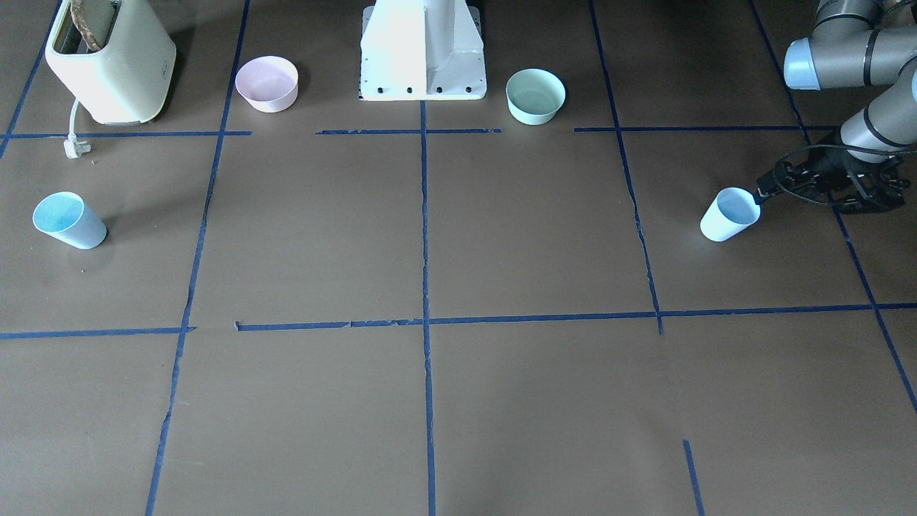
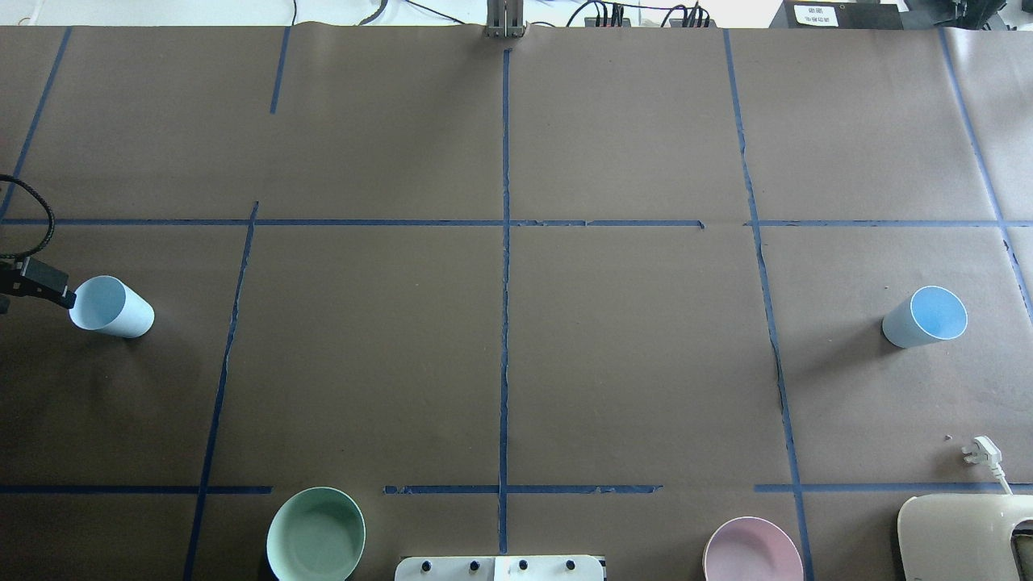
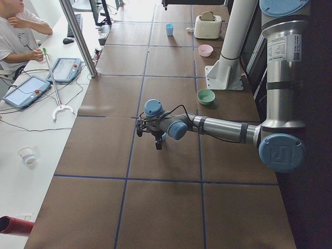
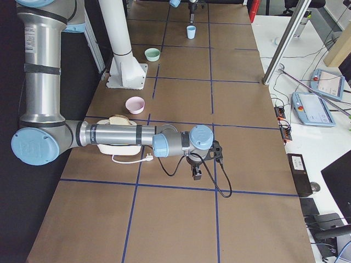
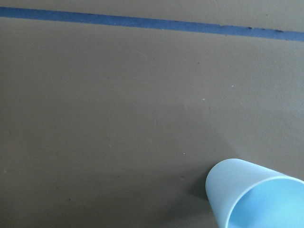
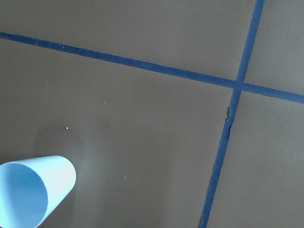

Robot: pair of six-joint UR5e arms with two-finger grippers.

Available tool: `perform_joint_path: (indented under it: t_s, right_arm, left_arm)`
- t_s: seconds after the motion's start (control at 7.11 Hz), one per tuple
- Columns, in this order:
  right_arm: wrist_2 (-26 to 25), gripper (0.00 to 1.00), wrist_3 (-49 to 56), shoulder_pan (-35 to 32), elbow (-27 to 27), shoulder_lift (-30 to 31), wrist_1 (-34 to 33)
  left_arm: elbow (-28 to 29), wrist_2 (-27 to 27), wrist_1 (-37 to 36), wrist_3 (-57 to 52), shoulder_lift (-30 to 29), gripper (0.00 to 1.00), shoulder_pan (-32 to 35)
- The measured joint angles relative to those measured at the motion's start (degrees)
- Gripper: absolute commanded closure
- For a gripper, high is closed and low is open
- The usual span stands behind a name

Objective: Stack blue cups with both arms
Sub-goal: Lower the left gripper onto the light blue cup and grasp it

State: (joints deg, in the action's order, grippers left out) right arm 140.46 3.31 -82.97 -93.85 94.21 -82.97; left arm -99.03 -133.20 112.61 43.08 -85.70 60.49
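Observation:
One blue cup [image 1: 729, 215] stands on the brown table on my left side, also in the overhead view [image 2: 111, 307] and the left wrist view [image 5: 254, 194]. My left gripper [image 1: 765, 192] is right beside its rim; its black tip [image 2: 50, 284] reaches the rim. The gripper is open. The other blue cup [image 1: 69, 220] stands far off on my right side [image 2: 926, 316] and shows in the right wrist view [image 6: 33, 192]. My right gripper [image 4: 196, 171] shows in the exterior right and left views, and is open.
A pink bowl [image 1: 267, 84] and a mint-green bowl [image 1: 535, 95] stand either side of the white pedestal [image 1: 423, 50]. A cream toaster [image 1: 107, 64] with a loose plug [image 1: 74, 147] is at my right rear. An operator [image 3: 15, 26] sits across the table.

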Motion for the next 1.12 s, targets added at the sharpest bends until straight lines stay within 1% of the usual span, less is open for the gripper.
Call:
perform_joint_path:
  t_s: [0.14, 0.42, 0.56, 0.7, 0.98, 1.12]
  right_arm:
    - [0.11, 0.00, 0.00, 0.00, 0.15, 0.00, 0.00]
    - [0.22, 0.00, -0.03, 0.00, 0.28, 0.07, 0.00]
    - [0.24, 0.00, 0.00, 0.00, 0.35, 0.11, 0.00]
    - [0.23, 0.00, 0.04, 0.00, 0.35, 0.25, 0.04]
    - [0.18, 0.00, 0.17, 0.00, 0.21, 0.66, 0.21]
    - [0.17, 0.00, 0.27, 0.00, 0.02, 0.92, 0.24]
  left_arm:
    - [0.20, 0.12, 0.00, 1.09, -0.76, 0.06, -1.12]
    - [1.76, 0.34, 0.08, 1.89, -2.00, 0.74, -3.31]
    - [2.35, 0.37, 0.06, 1.94, -2.43, 0.93, -3.89]
    - [2.73, 0.37, 0.04, 1.96, -2.65, 1.00, -4.28]
    - [2.68, 0.11, 0.01, 3.10, -3.27, 1.00, -4.46]
    - [0.99, -0.04, -0.07, 7.51, -4.95, 1.00, -4.93]
